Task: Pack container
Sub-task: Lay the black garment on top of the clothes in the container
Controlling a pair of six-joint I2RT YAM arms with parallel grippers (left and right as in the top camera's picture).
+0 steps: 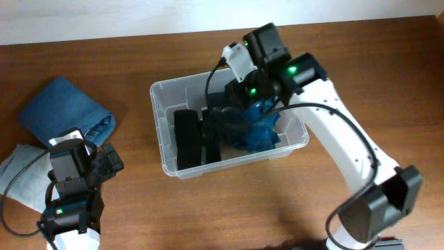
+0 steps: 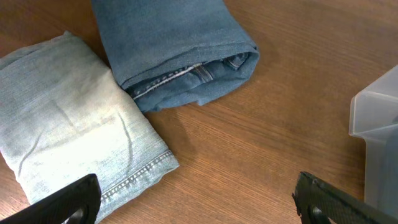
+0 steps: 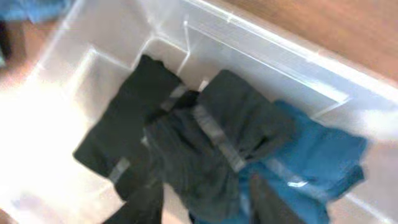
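R end effector [image 3: 208,208] above dk grey garment [image 3: 205,143] in container, grip unclear (blur). Press flat beside blue garment [image 3: 317,155]. L end effector [image 2: 202,200] open.

Robot lab or data-collection bench, not a home. Cues: two robot arms share one wood-grain table [image 1: 208,215]. The white right arm [image 1: 343,142] has an exposed black cable [image 1: 312,106] and green status lights. The dark left arm [image 1: 69,201] is also lit green, with a loose cable [image 1: 14,187] looping beside it. A plain white wall [image 1: 104,17] strip runs behind the far table edge. Items are few and neatly laid out — a clear plastic container [image 1: 159,132] holding dark garments [image 3: 211,143] and a blue garment [image 3: 317,155], plus folded blue jeans [image 2: 180,50] and a pale folded denim piece [image 2: 68,118] on bare tabletop. Wrist cameras plus a fixed overhead view — recording rig. The rest of the room is out of view.
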